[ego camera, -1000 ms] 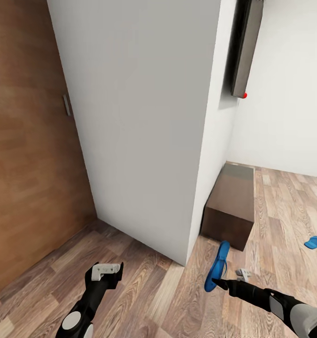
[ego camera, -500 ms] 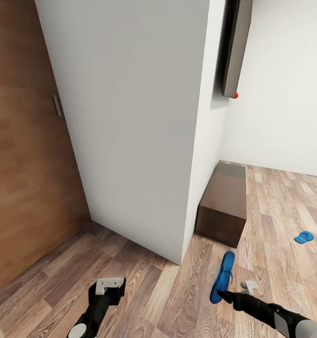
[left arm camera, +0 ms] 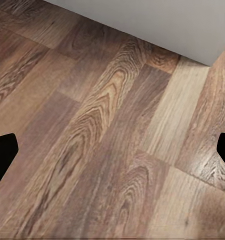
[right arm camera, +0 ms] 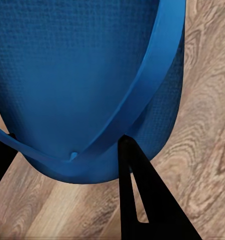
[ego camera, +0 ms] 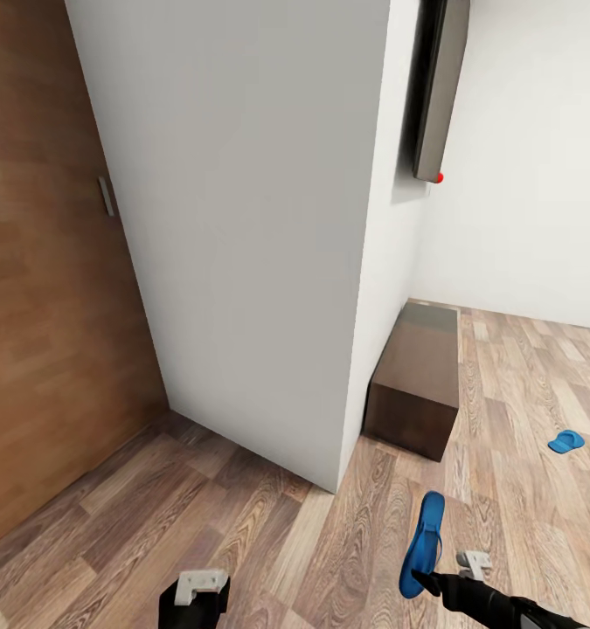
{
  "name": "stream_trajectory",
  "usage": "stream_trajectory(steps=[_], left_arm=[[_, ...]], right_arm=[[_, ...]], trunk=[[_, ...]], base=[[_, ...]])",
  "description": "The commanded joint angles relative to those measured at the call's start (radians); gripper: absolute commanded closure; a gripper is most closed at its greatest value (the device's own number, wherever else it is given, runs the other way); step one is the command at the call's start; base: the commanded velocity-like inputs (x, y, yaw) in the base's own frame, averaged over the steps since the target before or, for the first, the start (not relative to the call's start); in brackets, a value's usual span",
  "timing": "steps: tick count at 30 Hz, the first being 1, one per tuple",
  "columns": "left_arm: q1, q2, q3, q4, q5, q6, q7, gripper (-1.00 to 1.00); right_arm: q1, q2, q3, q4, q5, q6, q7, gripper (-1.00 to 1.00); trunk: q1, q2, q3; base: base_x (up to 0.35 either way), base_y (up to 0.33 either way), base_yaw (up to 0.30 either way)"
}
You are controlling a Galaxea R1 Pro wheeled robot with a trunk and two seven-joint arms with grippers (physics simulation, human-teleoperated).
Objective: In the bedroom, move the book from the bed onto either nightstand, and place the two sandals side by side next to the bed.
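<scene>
One bright blue sandal [ego camera: 423, 543] hangs above the wood floor with its heel pointing away from me, and my right gripper [ego camera: 422, 577] is shut on its near end. The right wrist view shows the sandal's sole and strap [right arm camera: 87, 85] close up, pinched by a dark finger [right arm camera: 142, 200]. The other sandal [ego camera: 566, 441] lies on the floor far off to the right. My left gripper [ego camera: 198, 590] is low at the picture's bottom edge. Its fingertips [left arm camera: 2, 155] stand wide apart over bare planks, so it is open. The book, bed and nightstand are out of view.
A white wall corner [ego camera: 268, 227] juts out straight ahead. A tan wooden door [ego camera: 41, 306] stands at the left. A long low dark cabinet [ego camera: 417, 380] sits against the wall under a wall-mounted screen [ego camera: 439, 87]. Open plank floor [ego camera: 522, 489] spreads to the right.
The view shifted a little at first, then held still. Both arms have dropped toward the bottom of the picture, and the blue sandal has come down with the right gripper.
</scene>
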Motion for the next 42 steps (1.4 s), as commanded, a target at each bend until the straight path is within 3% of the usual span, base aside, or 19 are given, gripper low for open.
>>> stream_trajectory(steps=[1, 11, 22, 42], left_arm=[[-0.001, 0.000, -0.004, 0.003, 0.006, 0.000, 0.006, -1.00], [0.000, -0.001, -0.006, 0.011, 0.006, -0.001, 0.006, -1.00], [0.000, 0.000, -0.006, 0.010, 0.005, -0.002, 0.007, -1.00], [0.000, 0.000, -0.007, 0.010, 0.005, 0.000, 0.008, -1.00]], right_arm=[[-0.001, 0.001, 0.009, 0.004, -0.006, -0.007, 0.005, 1.00], [-0.001, 0.002, 0.009, 0.003, -0.004, -0.019, 0.000, 1.00], [-0.001, 0.002, 0.009, 0.003, -0.004, -0.021, 0.000, 1.00], [-0.001, 0.002, 0.009, 0.003, -0.004, -0.021, 0.000, 1.00]], trunk=[[0.000, 0.000, -0.001], [0.000, 0.000, -0.001], [0.000, 0.000, -0.001], [-0.077, 0.140, 0.062]], base=[[0.000, 0.000, 0.000], [0.000, 0.000, -0.007], [0.000, 0.000, -0.251], [0.000, 0.000, -0.283]])
